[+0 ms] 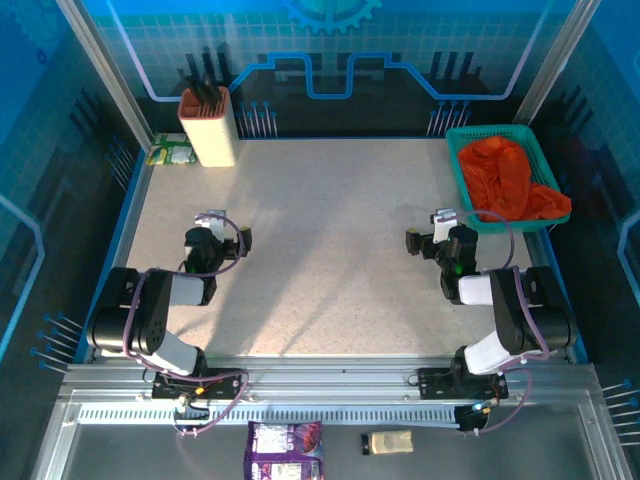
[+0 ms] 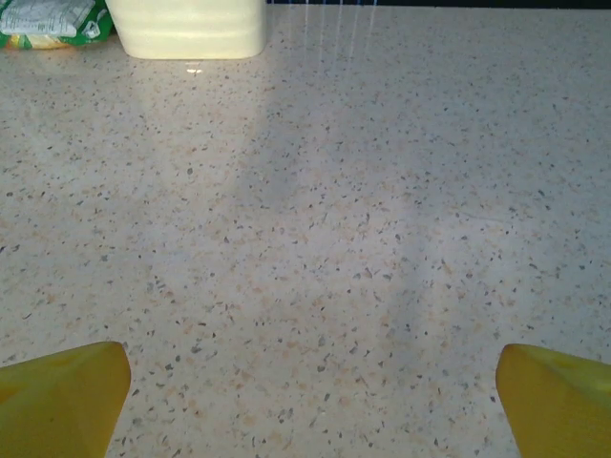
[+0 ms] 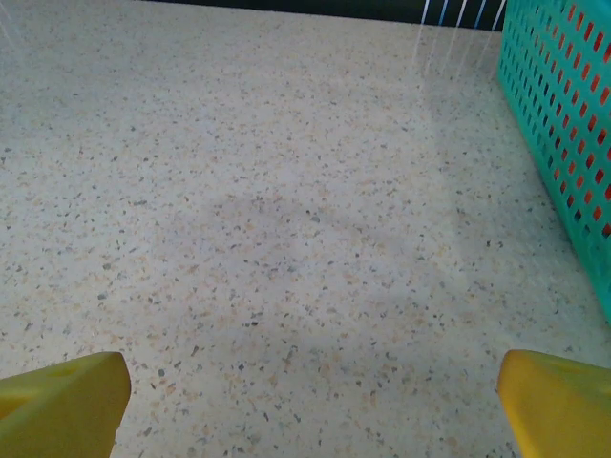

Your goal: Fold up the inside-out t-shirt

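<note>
The inside-out t-shirt (image 1: 508,180) is a crumpled orange-red heap inside the teal mesh basket (image 1: 456,152) at the back right of the table. One sleeve or hem spills over the basket's right rim. In the right wrist view the basket wall (image 3: 563,124) stands at the right edge, with orange cloth glimpsed through its holes. My right gripper (image 1: 432,226) (image 3: 310,405) sits low over bare tabletop just left of the basket, open and holding nothing. My left gripper (image 1: 213,222) (image 2: 310,401) hovers over the left half of the table, also open and holding nothing.
A cream knife block (image 1: 208,127) (image 2: 186,27) stands at the back left, with a green packet (image 1: 170,152) (image 2: 48,21) beside it. Bare speckled tabletop (image 1: 330,250) lies between the arms. A purple packet (image 1: 285,450) and a small yellowish item (image 1: 390,441) lie below the front rail.
</note>
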